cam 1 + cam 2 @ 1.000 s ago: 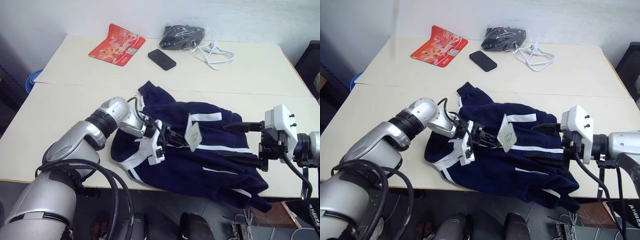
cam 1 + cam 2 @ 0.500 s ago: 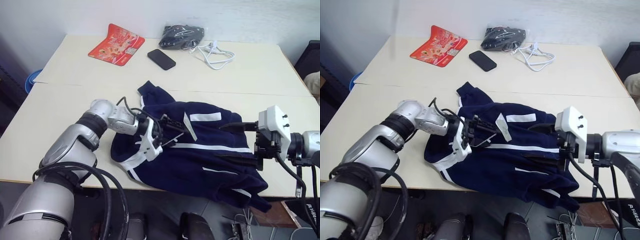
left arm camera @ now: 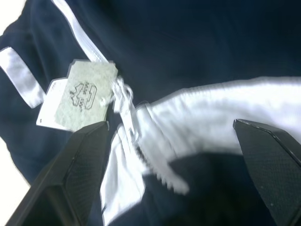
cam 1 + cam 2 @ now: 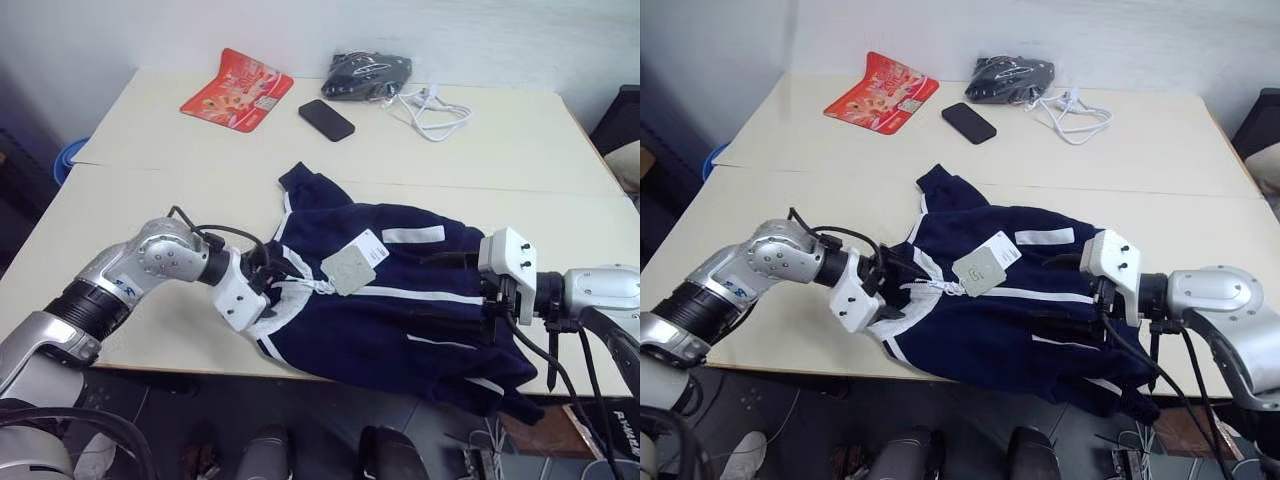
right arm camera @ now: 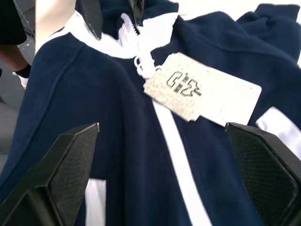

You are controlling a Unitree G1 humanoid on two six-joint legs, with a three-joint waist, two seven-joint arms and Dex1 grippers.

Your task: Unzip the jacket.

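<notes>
A: Item one, please: where will you find the jacket (image 4: 400,310)?

B: You'll find it spread on the near part of the desk (image 4: 500,140), navy with white stripes, one sleeve hanging over the desk's front edge. Every place below is given from the jacket.

A: Attached to it?

B: A paper tag (image 4: 353,265), lying on the jacket's chest just beside the white zipper trim (image 3: 136,141). A white rectangular patch (image 4: 412,234) sits just beyond the tag, toward the far side.

A: Your pincers?

B: Left pincer (image 4: 268,283): at the jacket's collar end, fingers spread wide apart, gripping nothing; the wrist view shows the white trim lying between them. Right pincer (image 4: 455,290): over the jacket's opposite end, fingers likewise spread wide, holding nothing, pointing across the fabric toward the tag.

A: Anything else on the desk?

B: Well beyond the jacket, along the far side: a red packet (image 4: 236,88), a black phone (image 4: 326,119), a black bundle (image 4: 366,73) and a white cable (image 4: 432,108). None of them touches the jacket.
</notes>
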